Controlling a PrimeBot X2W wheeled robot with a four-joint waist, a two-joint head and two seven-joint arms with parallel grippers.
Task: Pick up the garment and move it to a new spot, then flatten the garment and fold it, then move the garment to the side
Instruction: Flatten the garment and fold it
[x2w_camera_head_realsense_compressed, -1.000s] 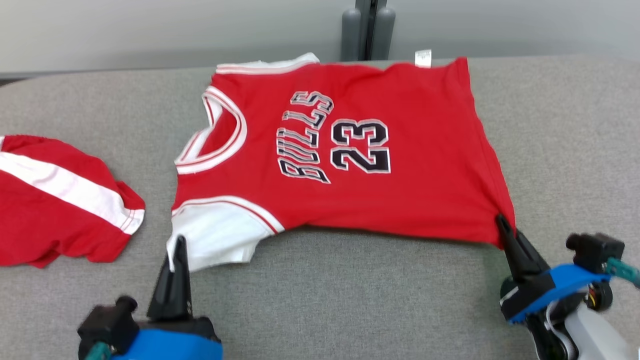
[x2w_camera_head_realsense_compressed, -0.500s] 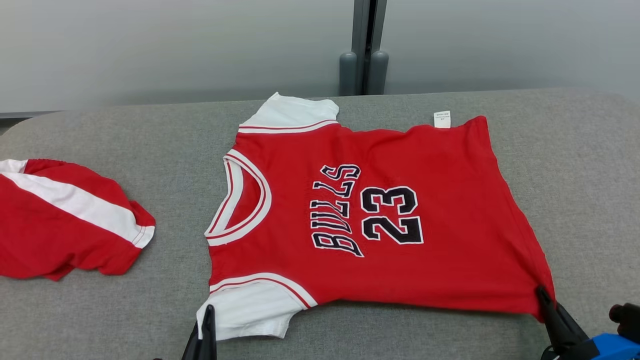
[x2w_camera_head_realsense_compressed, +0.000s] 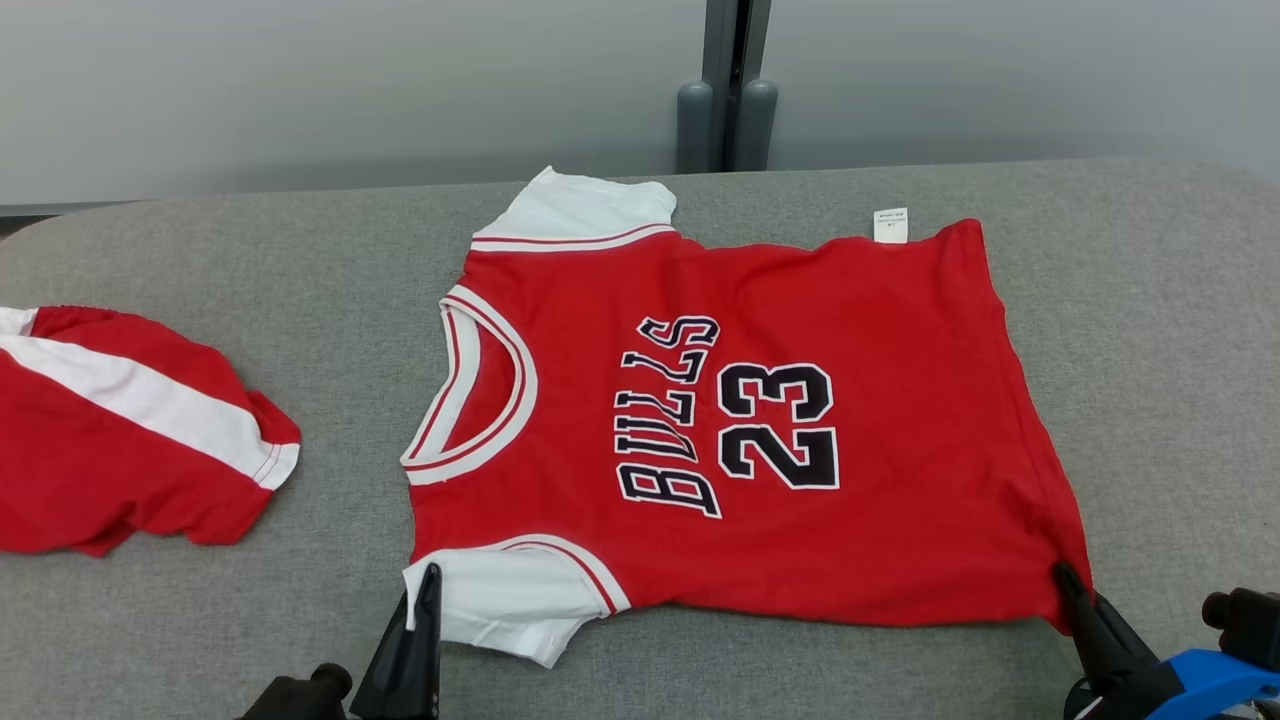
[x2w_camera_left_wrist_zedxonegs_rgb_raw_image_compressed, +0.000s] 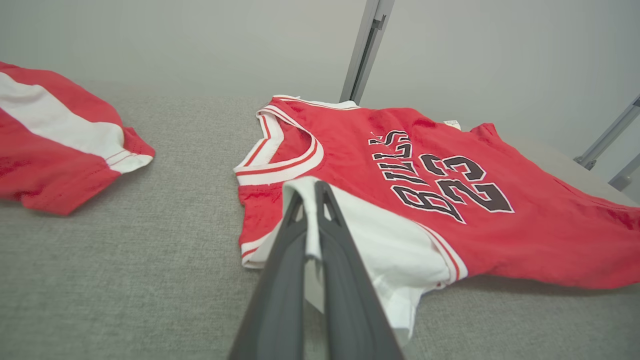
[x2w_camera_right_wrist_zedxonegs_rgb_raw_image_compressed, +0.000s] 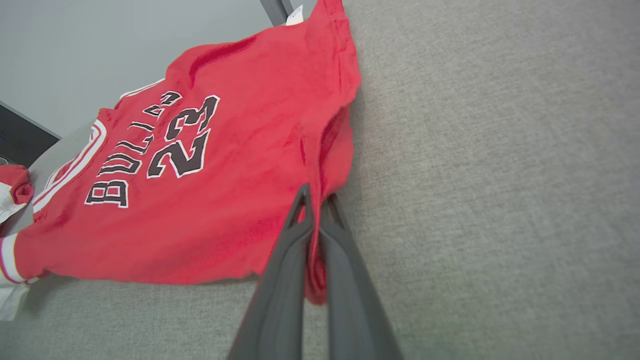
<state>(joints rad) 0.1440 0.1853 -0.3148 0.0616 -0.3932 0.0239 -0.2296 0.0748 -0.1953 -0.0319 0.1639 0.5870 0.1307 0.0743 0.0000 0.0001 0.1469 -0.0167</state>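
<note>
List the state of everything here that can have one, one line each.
jersey: spread front-up on the grey surface, unfolded, held at two near corners.
left hand: shut on the jersey at its white sleeve.
right hand: shut on the jersey at its red hem corner.
second red-and-white garment: crumpled at the left, untouched.

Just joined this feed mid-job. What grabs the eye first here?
A red Bulls 23 jersey lies spread across the middle of the grey table. The left gripper is shut on its near white sleeve and the right gripper on its near red hem corner. A second red-and-white garment sits crumpled at the table's left edge.
</note>
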